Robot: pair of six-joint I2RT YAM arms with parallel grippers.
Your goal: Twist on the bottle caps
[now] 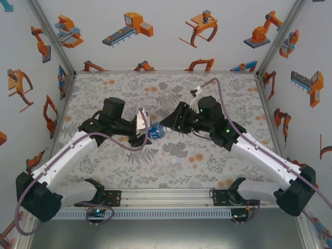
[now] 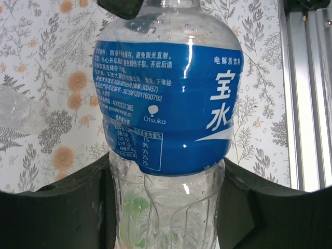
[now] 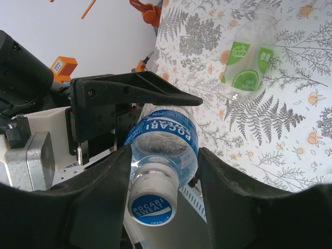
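A clear bottle with a blue label (image 2: pixel 166 93) is held off the table, lying roughly level between the arms (image 1: pixel 155 133). My left gripper (image 2: pixel 167 166) is shut on its lower body. A white bottle cap with a blue printed top (image 3: pixel 151 199) sits on the neck, pointing at the right wrist camera. My right gripper (image 3: pixel 165 153) is open around that cap, with a clear gap on the right side. A bottle with a green lime label (image 3: pixel 248 57) lies on the floral cloth beyond. A plain clear bottle (image 2: pixel 18 111) lies to the left.
A tiny white loose cap (image 1: pixel 174 161) rests on the floral cloth in front of the grippers. The metal rail (image 1: pixel 166 197) carrying the arm bases runs along the near edge. Printed walls close in the table on three sides.
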